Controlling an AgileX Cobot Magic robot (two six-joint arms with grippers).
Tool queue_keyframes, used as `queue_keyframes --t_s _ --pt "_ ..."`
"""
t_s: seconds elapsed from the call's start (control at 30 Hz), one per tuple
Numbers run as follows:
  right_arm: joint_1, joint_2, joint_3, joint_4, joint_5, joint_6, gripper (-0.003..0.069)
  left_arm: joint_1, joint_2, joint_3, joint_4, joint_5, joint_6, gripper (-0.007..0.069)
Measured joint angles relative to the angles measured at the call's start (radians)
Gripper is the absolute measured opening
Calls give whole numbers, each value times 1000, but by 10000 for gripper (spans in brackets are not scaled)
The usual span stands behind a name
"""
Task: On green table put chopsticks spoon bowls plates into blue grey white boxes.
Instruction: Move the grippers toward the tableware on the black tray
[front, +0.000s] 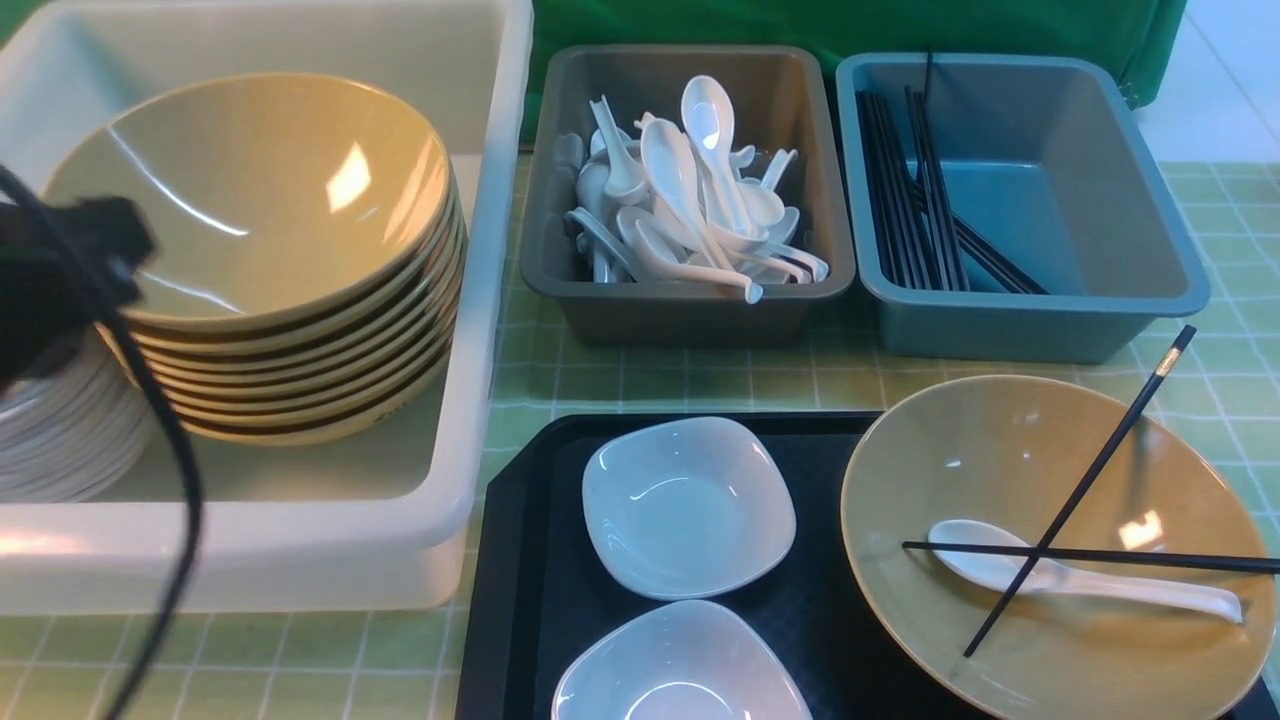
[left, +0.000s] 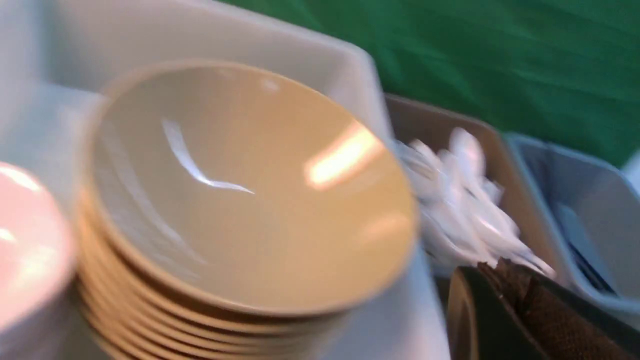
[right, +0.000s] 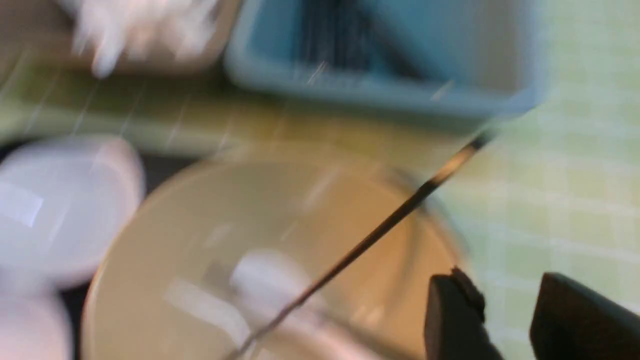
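Right wrist view, blurred: right fingers (right: 455, 320) stand apart with nothing between them, over the table (right: 575, 175), just beside the rim of the loose tan bowl (right: 200, 225). One chopstick (right: 380, 230) leans over that rim, clear of them. Left wrist view: left fingers (left: 530, 320) closed and empty, beside the stack of tan bowls (left: 225, 200).
- white box (front: 480, 300): the bowl stack and a stack of white plates (front: 60, 440).
- grey box (front: 690, 310): white spoons (front: 690, 200).
- blue box (front: 1030, 320): black chopsticks (front: 915, 200).
- black tray (front: 520, 560): two white square dishes (front: 690, 505), and the loose tan bowl holding one white spoon (front: 1080, 578) under two crossed chopsticks.
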Motion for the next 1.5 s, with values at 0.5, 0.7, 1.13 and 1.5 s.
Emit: queue_keyframes --t_s 0.5,0.7,1.13,1.5 --pt "445 566 -388 -433 448 -211 386 -407 102 -52 -390 193 678 -1" --pt "455 700 -392 -486 469 -215 397 -407 102 -52 -403 199 726 -1" --pt "459 859 -394 -490 448 -237 389 -407 103 -52 -401 177 727 -1" --pt "460 886 -411 -490 468 -279 63 -407 103 -52 -401 177 727 -1"
